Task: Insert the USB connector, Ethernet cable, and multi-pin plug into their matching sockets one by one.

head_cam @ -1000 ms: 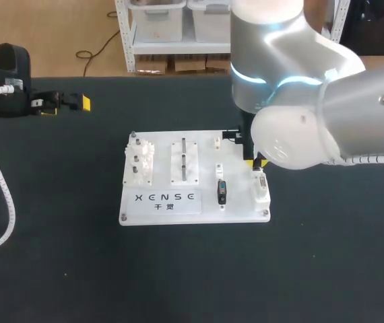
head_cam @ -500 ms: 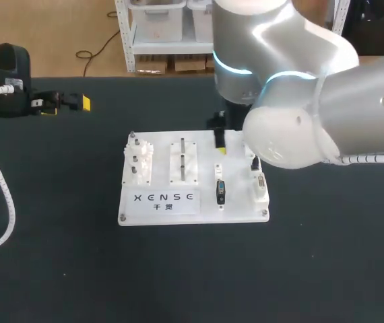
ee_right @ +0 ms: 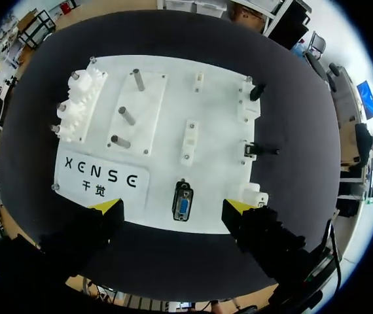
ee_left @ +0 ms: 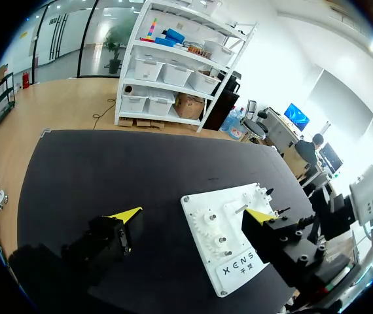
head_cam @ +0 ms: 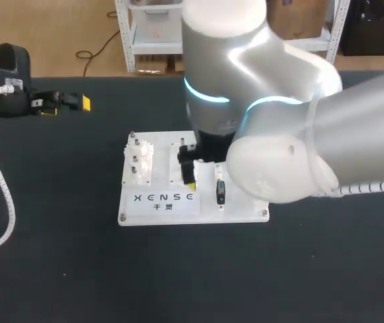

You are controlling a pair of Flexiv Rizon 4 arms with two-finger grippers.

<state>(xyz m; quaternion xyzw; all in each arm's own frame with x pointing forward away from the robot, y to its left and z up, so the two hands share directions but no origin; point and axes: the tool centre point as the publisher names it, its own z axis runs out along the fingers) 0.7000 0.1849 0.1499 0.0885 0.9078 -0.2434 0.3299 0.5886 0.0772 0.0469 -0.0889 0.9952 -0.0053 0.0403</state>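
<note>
Right end effector (ee_right: 172, 207), fingers wide and empty, hangs over the white board (ee_right: 219, 114); its multi-pin plug (ee_right: 182, 204) lies beneath, near a printed label (ee_right: 101, 180). Left end effector (ee_left: 193, 214), likewise wide, stands well apart.

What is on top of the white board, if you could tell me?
The white board carries a gear block, three metal pegs, small white sockets and a dark multi-pin connector. In the head view my right arm hides part of it.

Black table (head_cam: 57, 256); white socket board (head_cam: 209, 212) flat on it, near middle.
</note>
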